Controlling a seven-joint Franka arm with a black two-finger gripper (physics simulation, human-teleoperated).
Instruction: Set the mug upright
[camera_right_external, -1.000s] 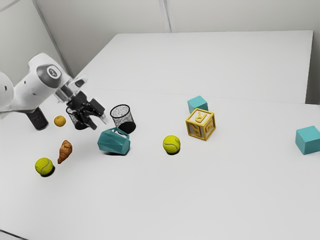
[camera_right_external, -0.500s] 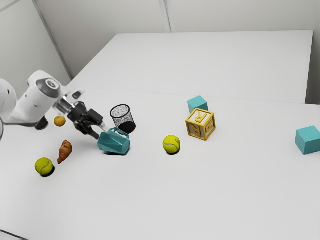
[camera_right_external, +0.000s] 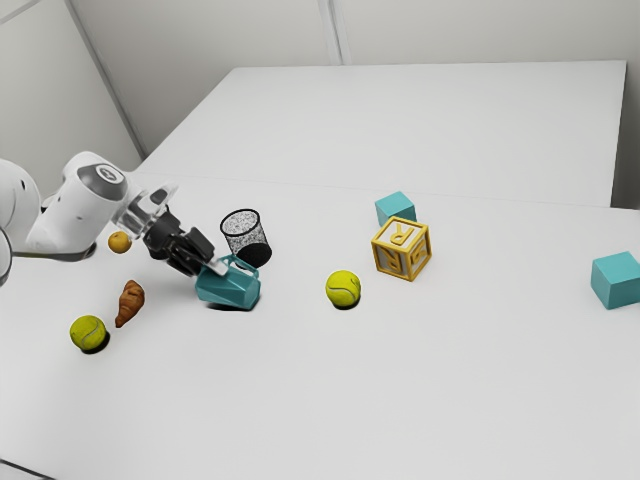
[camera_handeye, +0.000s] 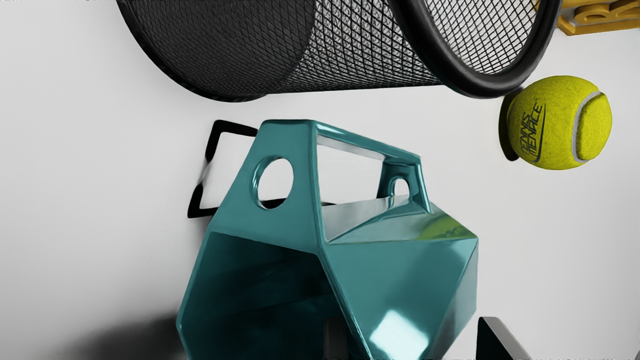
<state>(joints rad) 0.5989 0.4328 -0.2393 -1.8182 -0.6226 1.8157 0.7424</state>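
ok so from the exterior view, my gripper (camera_right_external: 208, 266) is down low, right by the end of the teal mug (camera_right_external: 230, 290) that faces the exterior view's left. the mug is lying on its side on the white table (camera_right_external: 400, 400). just behind it there's a black mesh cup (camera_right_external: 245, 240) standing up. a tennis ball (camera_right_external: 343, 288) sits off toward the exterior view's right, then a yellow letter block (camera_right_external: 402, 248) with a teal cube (camera_right_external: 396, 208) right behind it, and another teal cube (camera_right_external: 617, 280) well apart from all that. over on the exterior view's left i've got a croissant (camera_right_external: 131, 302), an orange (camera_right_external: 119, 242) and a second tennis ball (camera_right_external: 88, 333).

wrist view next: my jaws are spread, nothing pinched. one of my fingers (camera_handeye: 492, 340) is outside the mug with a bit of space beside it, the other shows against the dark mouth (camera_handeye: 260, 280), and the mug's side wall is between the two. can't tell how deep that second one goes, if it's inside at all. the handle (camera_handeye: 287, 142) sticks out toward the mesh cup.
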